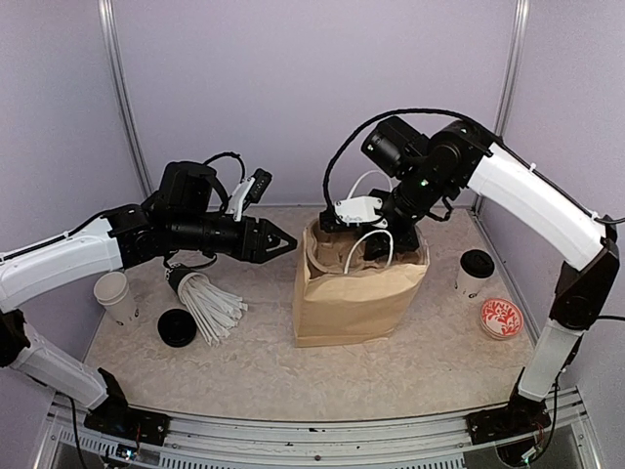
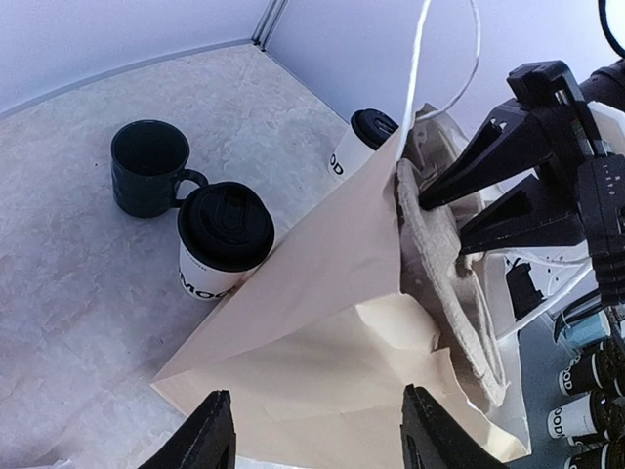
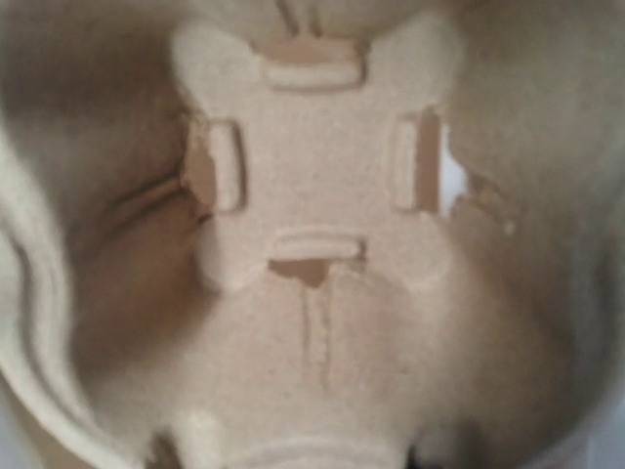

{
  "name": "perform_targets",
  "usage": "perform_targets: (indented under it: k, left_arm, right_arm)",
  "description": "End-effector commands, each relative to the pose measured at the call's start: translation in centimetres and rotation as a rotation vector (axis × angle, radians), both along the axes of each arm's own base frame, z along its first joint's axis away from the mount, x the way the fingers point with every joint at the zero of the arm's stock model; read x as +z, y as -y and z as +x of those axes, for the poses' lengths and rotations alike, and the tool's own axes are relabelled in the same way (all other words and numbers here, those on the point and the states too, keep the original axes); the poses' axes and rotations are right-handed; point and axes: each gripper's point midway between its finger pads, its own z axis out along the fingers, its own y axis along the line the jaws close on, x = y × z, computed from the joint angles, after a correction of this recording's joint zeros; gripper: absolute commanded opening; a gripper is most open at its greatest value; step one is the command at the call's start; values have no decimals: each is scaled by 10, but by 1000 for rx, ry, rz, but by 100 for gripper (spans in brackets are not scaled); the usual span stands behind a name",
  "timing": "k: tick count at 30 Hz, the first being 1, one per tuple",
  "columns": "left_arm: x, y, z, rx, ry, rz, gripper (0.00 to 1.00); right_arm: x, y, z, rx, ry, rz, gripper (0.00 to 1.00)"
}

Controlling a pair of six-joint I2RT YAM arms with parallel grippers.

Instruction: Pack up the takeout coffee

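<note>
**A:** What stood at the left of the table?

**B:** A white lidless paper cup [image 1: 117, 296], upright near the left edge. Just right of it a loose round black plastic lid [image 1: 177, 327] lay flat. Beside that was a black cup stuffed with white straws [image 1: 205, 301], tipped on its side with the straws fanned toward the near edge.

**A:** And the left gripper?

**B:** The left gripper [image 1: 286, 244] hung between the straws and the brown paper bag [image 1: 352, 303], pointing right at it. Its fingers [image 2: 210, 435] stood apart with nothing between them.

**A:** The bag itself?

**B:** It was upright in the centre with its mouth open and its white cord handles up. The right arm reached down into it. Seen from the left wrist, the right gripper [image 2: 441, 223] was clamped on the rim of a beige moulded-pulp cup carrier [image 2: 444, 293], which sat steeply tilted inside the bag. The right wrist camera showed only that carrier, close and blurred.

**A:** Where was the coffee?

**B:** On the table, outside the bag. A white paper takeout cup with a black lid [image 1: 476, 272] stood right of the bag, apart from it. The left wrist view showed another lidded takeout cup [image 2: 223, 244] just beside a dark green handled mug [image 2: 146, 176]. A further lidded cup [image 2: 359, 145] showed past the bag's edge, and I couldn't tell whether it was the same one. Farthest right, a round red-and-white patterned disc [image 1: 501, 318] lay flat.
</note>
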Motion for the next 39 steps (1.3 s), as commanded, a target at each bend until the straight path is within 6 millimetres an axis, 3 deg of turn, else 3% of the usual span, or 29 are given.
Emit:
perform_targets:
  k: [1, 6, 12, 20, 29, 39]
  left_arm:
    - [13, 4, 5, -6, 29, -19, 57]
    - [8, 5, 6, -8, 27, -14, 57]
    - [-2, 8, 6, -17, 9, -1, 57]
    - [-11, 6, 6, -12, -7, 4, 57]
    - [-20, 1, 9, 21, -17, 21, 57]
    - [-21, -1, 17, 29, -16, 19, 57]
  right_arm:
    - [-9, 10, 2, -34, -24, -41, 13]
    - [11, 3, 7, -43, -76, 77, 13]
    - [7, -3, 6, -31, -218, 169, 12]
    - [-11, 6, 21, -98, -242, 132, 14]
    - [-54, 34, 24, -138, -219, -48, 15]
    - [-49, 36, 24, -125, -156, -85, 15]
